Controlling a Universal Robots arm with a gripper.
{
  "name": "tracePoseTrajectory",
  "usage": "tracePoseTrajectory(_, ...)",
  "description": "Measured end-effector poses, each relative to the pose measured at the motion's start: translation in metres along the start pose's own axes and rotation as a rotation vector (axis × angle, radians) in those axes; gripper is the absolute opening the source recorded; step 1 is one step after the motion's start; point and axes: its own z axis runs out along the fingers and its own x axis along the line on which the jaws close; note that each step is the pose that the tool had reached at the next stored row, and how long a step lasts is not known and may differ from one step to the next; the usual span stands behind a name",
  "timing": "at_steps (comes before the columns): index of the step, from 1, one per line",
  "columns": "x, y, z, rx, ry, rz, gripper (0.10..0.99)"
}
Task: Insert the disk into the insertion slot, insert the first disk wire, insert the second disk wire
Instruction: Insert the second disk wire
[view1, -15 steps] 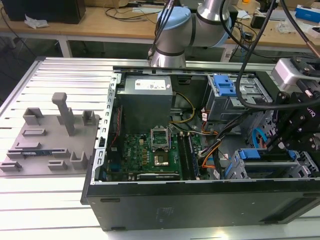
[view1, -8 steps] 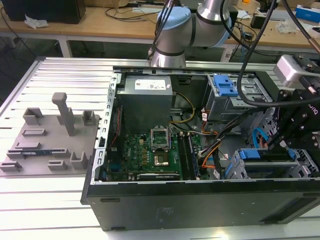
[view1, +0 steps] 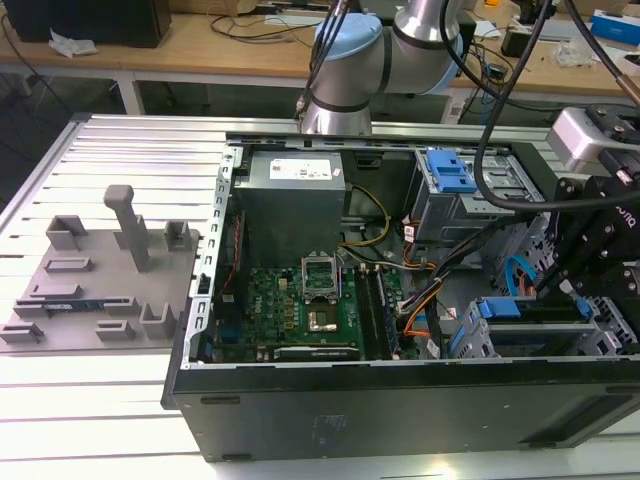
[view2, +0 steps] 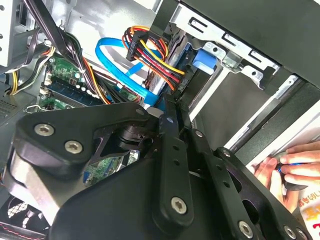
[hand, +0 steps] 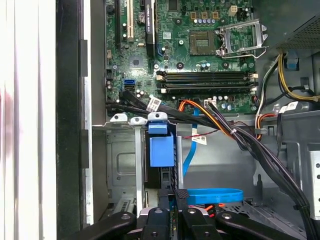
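A: Where is the arm (view1: 420, 35) working?

B: It is reaching from the far side over an open computer case (view1: 400, 400) that is lying on a ribbed metal counter (view1: 110, 150). A wooden bench (view1: 180, 60) strewn with cables is running behind it, and a grey plastic fixture (view1: 100, 280) is sitting on the counter at the exterior view's left.

A: And the claw (hand: 172, 202)?

B: It is hanging low inside the case at the exterior view's right. In the first wrist view its black fingers (hand: 181, 196) are looking pressed close together beside a flat blue cable (hand: 215, 196), but whether they are pinching anything, I cannot tell.

A: Where is the disk?

B: Its blue carrier (hand: 161, 145) is sitting in the slot (hand: 120, 165) of the grey metal cage, just ahead of the claw. A bundle of red, yellow and black wires (view2: 155, 60) is running to its rear end.

A: Anything else?

B: A person's hand (view2: 295, 167) is resting outside the case in the second wrist view.
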Motion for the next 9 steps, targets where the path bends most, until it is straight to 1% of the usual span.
tracePoseTrajectory(3,-0.0004,0.0000,0.0008,0.000,0.0003,0.000,0.161)
tracePoseTrajectory(9,-0.0004,-0.0005,0.0061,0.000,0.0009,-0.007,0.161)
